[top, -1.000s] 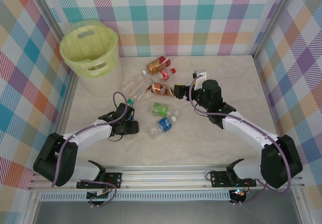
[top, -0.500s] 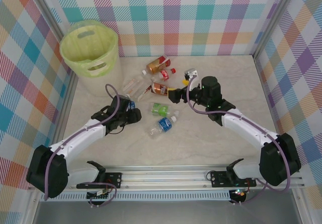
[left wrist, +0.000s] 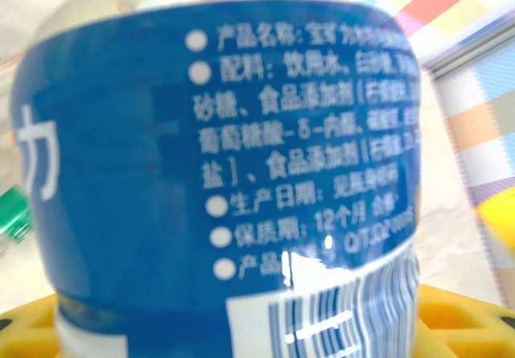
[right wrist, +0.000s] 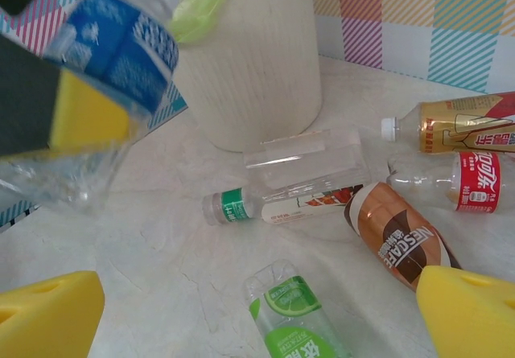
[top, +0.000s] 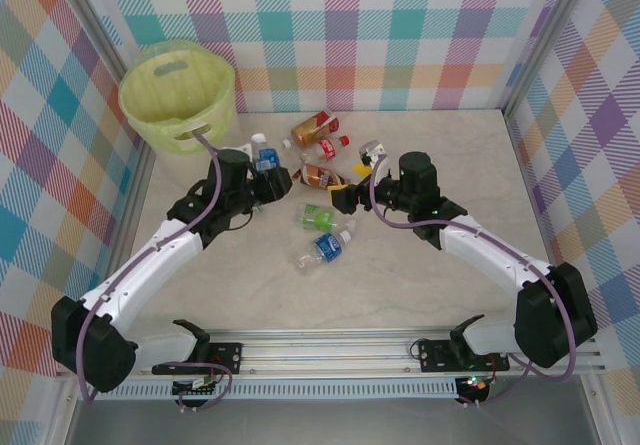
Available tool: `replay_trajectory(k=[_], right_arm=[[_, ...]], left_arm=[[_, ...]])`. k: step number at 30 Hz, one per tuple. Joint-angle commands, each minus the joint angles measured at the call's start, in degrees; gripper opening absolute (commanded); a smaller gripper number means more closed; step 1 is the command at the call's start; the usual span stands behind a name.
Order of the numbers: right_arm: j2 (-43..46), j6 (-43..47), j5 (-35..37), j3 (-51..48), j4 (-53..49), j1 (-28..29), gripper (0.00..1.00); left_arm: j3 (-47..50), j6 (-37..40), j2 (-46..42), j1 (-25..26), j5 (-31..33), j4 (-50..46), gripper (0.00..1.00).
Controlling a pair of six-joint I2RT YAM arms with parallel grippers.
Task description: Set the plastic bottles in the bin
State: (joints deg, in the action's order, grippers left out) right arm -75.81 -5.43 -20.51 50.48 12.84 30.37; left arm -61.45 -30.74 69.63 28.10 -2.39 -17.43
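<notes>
My left gripper [top: 258,173] is shut on a blue-labelled bottle [top: 265,156] with a white cap, held in the air just right of the yellow-green bin [top: 178,90]. That label [left wrist: 217,157] sits close between the yellow pads [left wrist: 463,322]. The right wrist view shows the held bottle [right wrist: 121,44] beside the bin [right wrist: 249,60]. My right gripper [top: 340,197] is open, high over the table; its yellow fingertips [right wrist: 471,310] flank a green-labelled bottle [right wrist: 302,318]. A brown-labelled bottle [right wrist: 398,237] lies just beyond.
More bottles lie on the table: a gold one [top: 312,125], a red-labelled one [top: 330,146], a clear one with a green neck band [right wrist: 265,205], another blue one [top: 325,247]. Checked walls close in the left, back and right sides.
The left arm has lifted the blue-labelled bottle off the table and carried it up and back toward the bin. The right gripper has shifted a little left toward the brown and green bottles.
</notes>
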Motion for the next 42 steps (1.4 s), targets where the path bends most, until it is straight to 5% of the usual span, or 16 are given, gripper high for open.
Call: replay_trajectory(k=[1,7,16,26,42], right_arm=[[1.75,0.88,-1.92,0.03,2.32,0.17,1.0],[2.77,-0.19,-1.02,-2.22,6.2,0.13,1.0],[6.49,1.19,0.74,-6.05,9.66,0.18,1.0],[8.79,0.38,1.45,-6.69,7.97,0.2,1.0],[13.72,-1.59,5.74,-8.5,3.51,0.21,1.0]], left_arm=[[-6.42,-1.07,1.8,0.47,-5.28,3.39,0.4],[-14.03,2.26,4.59,0.47,-5.34,2.99,0.4],[-21.59,13.32,4.94,-0.89,10.27,2.99,0.39],[-32.16,21.16,8.13,-11.94,18.52,8.84,0.39],[-39.6,14.73,20.73,-29.73,18.33,5.98,0.42]])
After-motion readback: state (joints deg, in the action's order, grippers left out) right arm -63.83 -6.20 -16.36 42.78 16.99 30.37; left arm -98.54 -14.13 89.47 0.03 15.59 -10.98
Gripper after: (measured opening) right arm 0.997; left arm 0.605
